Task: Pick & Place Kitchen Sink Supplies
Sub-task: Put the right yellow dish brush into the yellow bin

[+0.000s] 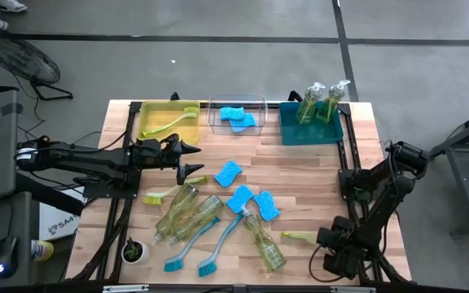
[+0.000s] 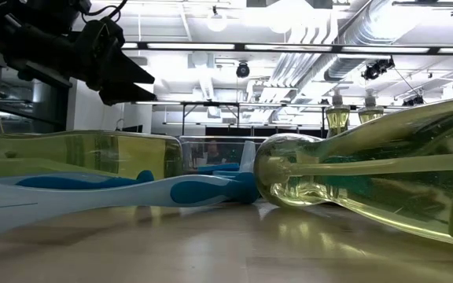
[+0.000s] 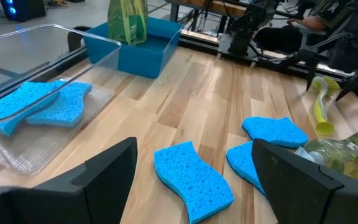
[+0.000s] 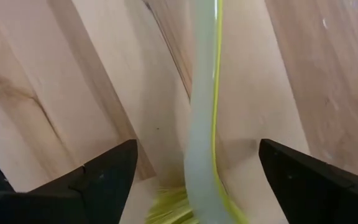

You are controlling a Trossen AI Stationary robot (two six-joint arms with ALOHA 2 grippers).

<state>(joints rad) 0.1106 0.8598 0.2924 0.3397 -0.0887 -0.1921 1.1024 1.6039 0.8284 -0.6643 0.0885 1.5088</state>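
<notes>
Near the table's front right lies a yellow-green dish brush (image 1: 296, 236). My right gripper (image 4: 197, 149) hangs over it, pointing down and open, with one finger on each side of the pale handle (image 4: 202, 93) and clear of it; the bristles (image 4: 166, 208) show close by. At the left, my left gripper (image 1: 194, 160) is open and above the table, facing three blue sponges (image 3: 192, 175). Soap bottles (image 1: 187, 213) and blue brushes (image 1: 218, 248) lie flat in the middle. A second yellow-green brush (image 1: 168, 193) lies by the left gripper.
Along the far edge stand a yellow bin (image 1: 149, 122) with a brush in it, a clear bin (image 1: 260, 110) with sponges and a teal bin (image 1: 287, 134) with two upright bottles. A small potted plant (image 1: 135, 251) stands front left. Bare wood lies right of the sponges.
</notes>
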